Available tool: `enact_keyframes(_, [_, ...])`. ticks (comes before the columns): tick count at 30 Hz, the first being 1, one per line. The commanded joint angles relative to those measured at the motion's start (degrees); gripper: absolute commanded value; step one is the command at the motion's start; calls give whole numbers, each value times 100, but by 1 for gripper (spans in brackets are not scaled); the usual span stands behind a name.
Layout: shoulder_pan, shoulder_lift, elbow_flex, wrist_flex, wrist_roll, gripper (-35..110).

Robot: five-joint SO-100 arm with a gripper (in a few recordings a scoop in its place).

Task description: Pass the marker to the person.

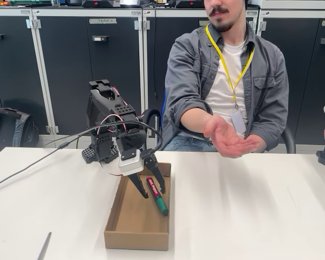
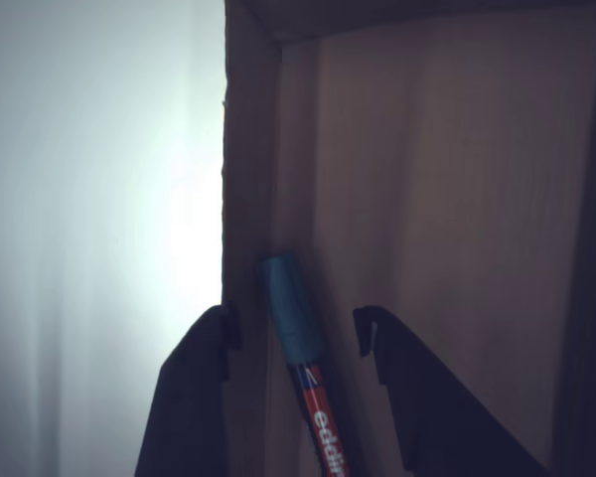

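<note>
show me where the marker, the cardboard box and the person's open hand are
marker (image 1: 156,195), fixed view, on its red-labelled barrel.
cardboard box (image 1: 136,240), fixed view, on its near outer wall.
person's open hand (image 1: 223,138), fixed view, on the upturned palm.

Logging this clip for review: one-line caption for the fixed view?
Open gripper straddles the marker in the box while the person holds out a hand.
</note>
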Motion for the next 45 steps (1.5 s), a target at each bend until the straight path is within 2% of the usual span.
enact_keyframes(1, [-79,483,-18,26,123,25])
enact_keyframes(37, [791,193,-18,343,650,27])
enact_keyframes(45, [1046,-369,-255,-53,554,28])
